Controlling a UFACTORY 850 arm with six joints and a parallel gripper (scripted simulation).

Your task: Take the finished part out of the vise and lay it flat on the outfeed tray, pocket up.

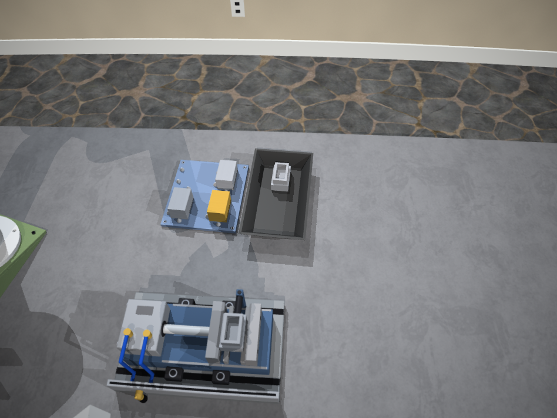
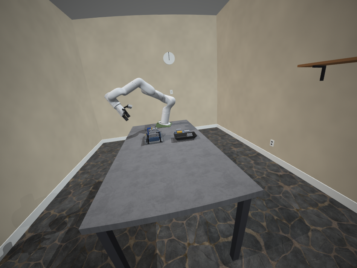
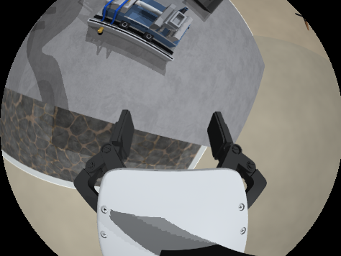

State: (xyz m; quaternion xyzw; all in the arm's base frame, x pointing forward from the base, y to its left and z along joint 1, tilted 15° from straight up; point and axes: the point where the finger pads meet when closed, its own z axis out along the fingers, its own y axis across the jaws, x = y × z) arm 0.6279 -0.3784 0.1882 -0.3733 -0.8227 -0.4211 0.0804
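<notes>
The finished part (image 1: 231,331) (image 3: 178,17) is a light grey block with a rectangular pocket facing up. It sits between the jaws of the vise (image 1: 148,314) (image 2: 153,136) (image 3: 139,7) near the table's front edge in the top view. The outfeed tray (image 1: 250,193) (image 2: 191,136) (image 3: 200,1) is a dark grey open box behind the vise. A similar pocketed grey part (image 1: 281,176) stands at the tray's far end. My gripper (image 2: 125,115) (image 3: 171,119) is open and empty. It hangs high in the air beyond the table's edge, well away from the vise.
A blue fixture plate (image 1: 200,173) left of the tray carries two grey blocks (image 1: 180,201) (image 1: 225,173) and a yellow block (image 1: 218,205). The arm's green base (image 1: 26,245) (image 2: 164,124) stands at the left. Blue hoses (image 1: 125,355) run off the vise's left end.
</notes>
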